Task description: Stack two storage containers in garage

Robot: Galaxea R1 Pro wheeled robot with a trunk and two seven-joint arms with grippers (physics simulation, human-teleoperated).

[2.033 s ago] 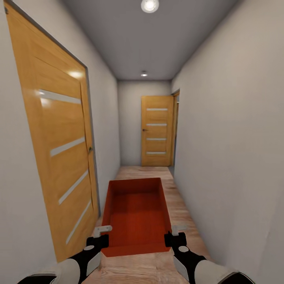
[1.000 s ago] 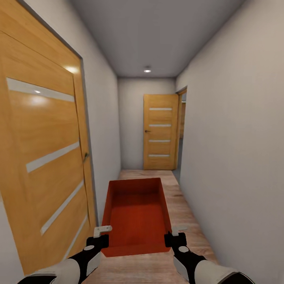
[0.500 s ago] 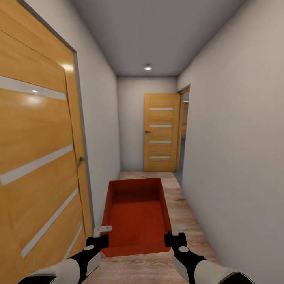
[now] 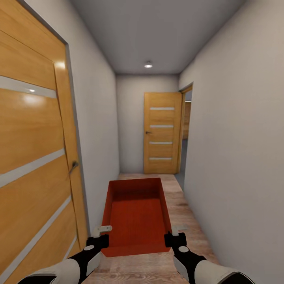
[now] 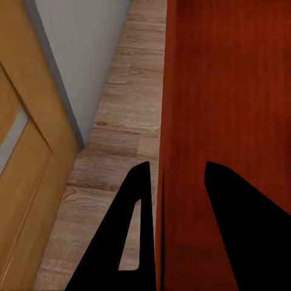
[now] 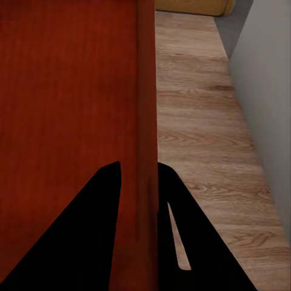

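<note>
Between both grippers, a storage container [image 4: 136,215] hangs: left gripper [image 4: 103,233] and right gripper [image 4: 172,232] each pinch a side wall.

Readable text: we find none in any of the views.
Near door [image 4: 31,157], left of the frame: we see plain pale strips, no writing.
Far door [image 4: 161,133], middle of the frame: we see pale strips, no number or sign.
Bin [image 4: 136,215], lower middle: we read no label or brand on its walls.
Walls [image 4: 236,138], right of the frame: we see no sign or notice.
</note>
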